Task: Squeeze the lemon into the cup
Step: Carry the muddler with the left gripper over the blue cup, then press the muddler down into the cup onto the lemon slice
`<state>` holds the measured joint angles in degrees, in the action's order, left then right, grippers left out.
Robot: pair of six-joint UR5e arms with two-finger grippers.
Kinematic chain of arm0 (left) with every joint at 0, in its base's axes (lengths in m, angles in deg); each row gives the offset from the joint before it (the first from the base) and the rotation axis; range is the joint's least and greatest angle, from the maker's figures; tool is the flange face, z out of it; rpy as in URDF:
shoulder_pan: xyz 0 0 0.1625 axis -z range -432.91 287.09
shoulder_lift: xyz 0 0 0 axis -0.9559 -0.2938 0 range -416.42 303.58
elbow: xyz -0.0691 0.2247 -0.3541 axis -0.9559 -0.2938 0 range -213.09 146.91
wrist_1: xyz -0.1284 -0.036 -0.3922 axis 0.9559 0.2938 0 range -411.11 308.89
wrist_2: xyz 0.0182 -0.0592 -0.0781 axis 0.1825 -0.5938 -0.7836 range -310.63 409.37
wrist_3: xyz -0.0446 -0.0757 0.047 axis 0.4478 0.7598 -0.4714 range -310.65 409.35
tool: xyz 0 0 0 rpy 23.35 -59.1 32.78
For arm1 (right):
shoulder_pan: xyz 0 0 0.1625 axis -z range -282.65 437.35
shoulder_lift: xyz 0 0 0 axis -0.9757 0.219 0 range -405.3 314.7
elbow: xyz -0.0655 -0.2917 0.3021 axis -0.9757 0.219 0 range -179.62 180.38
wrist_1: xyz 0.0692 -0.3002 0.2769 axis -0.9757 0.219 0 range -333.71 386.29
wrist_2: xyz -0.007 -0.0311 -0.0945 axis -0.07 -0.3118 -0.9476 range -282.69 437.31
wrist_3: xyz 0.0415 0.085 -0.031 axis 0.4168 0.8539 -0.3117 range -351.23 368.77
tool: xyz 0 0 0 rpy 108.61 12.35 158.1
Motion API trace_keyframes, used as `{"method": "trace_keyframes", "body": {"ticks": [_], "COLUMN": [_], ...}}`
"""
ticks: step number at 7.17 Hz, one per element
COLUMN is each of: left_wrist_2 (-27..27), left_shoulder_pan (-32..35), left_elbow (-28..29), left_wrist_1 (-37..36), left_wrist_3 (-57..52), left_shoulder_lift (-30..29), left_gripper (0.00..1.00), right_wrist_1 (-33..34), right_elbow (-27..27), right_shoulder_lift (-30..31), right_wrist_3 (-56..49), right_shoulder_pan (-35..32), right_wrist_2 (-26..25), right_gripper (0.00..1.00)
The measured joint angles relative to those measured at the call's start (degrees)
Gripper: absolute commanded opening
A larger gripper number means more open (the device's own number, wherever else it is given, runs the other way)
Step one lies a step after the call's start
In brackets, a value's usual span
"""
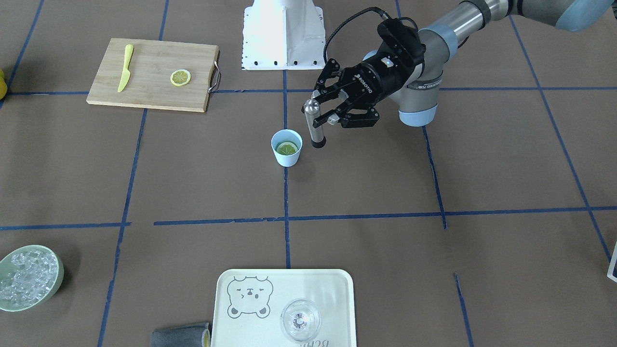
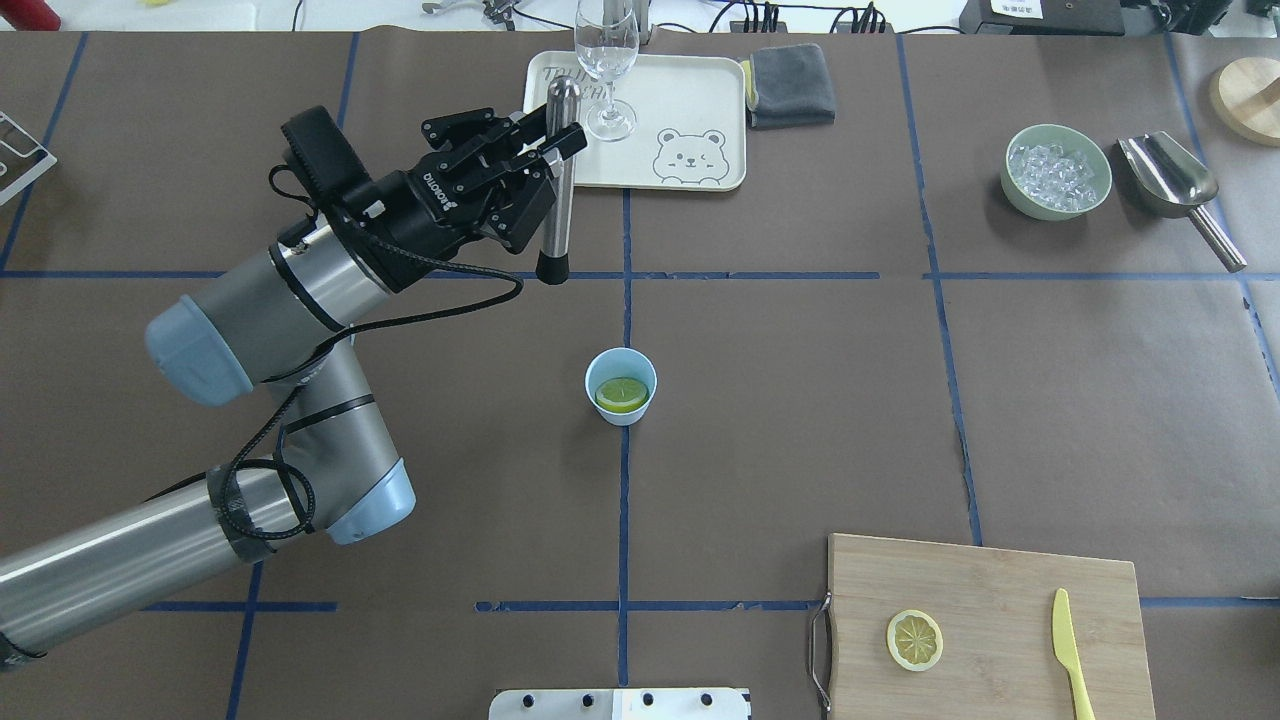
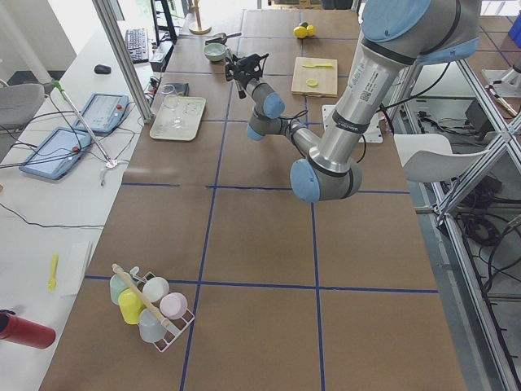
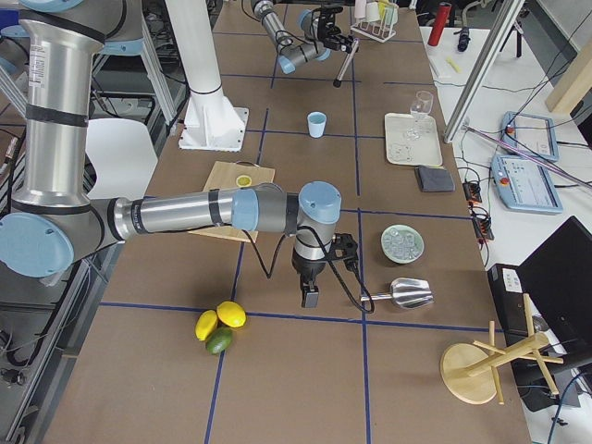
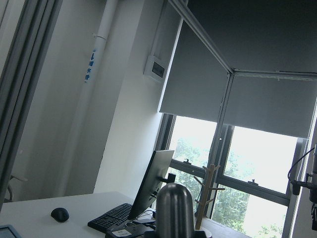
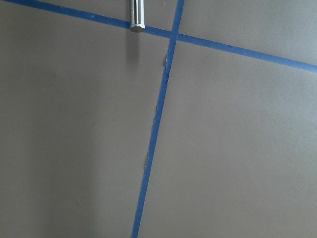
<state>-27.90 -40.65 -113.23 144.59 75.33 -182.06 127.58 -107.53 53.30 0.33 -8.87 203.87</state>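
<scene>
The pale blue cup (image 1: 287, 158) stands near the table's middle, also in the overhead view (image 2: 621, 413). A lemon slice (image 1: 287, 148) lies flat inside it (image 2: 621, 394). A second lemon slice (image 1: 180, 77) lies on the cutting board (image 2: 914, 640). My left gripper (image 1: 318, 110) is shut on a steel muddler (image 1: 315, 126) with a black tip, held upright above the table just beside the cup (image 2: 557, 195). My right gripper (image 4: 309, 298) shows only in the exterior right view, low over the table far from the cup; it is open.
A wooden cutting board (image 1: 149, 91) holds a yellow plastic knife (image 1: 125, 67). A tray (image 1: 332, 289) carries a clear glass (image 1: 300, 319). A green bowl of ice (image 1: 59, 282), a metal scoop (image 2: 1170, 180) and a grey cloth (image 2: 790, 72) lie at the far side.
</scene>
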Motion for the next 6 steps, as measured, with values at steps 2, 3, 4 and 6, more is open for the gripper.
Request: {"method": "trace_keyframes", "body": {"ticks": [2,3,4,6], "left_wrist_2": [1.86,3.87,5.73,8.53], "left_shoulder_pan": [-2.98,-5.21,-7.11,-9.66], "left_elbow": [3.83,4.76,5.19,5.61], "left_wrist_1": [0.11,0.10,0.04,-0.17], "left_wrist_3": [-1.92,-2.19,-2.29,-2.34], "left_shoulder_lift": [-1.86,-2.11,-2.20,-2.50], "left_gripper": [0.00,0.00,0.00,0.00], "right_wrist_1": [0.02,0.00,0.02,0.04], "right_elbow": [0.06,0.09,0.11,0.10], "right_shoulder_lift": [-0.06,-0.06,-0.05,0.00], "right_wrist_3": [0.02,0.05,0.08,0.09], "right_shoulder_pan": [0.01,0.02,0.02,0.00], "right_wrist_2": [0.00,0.00,0.00,0.00], "right_gripper": [1.00,1.00,1.00,1.00]}}
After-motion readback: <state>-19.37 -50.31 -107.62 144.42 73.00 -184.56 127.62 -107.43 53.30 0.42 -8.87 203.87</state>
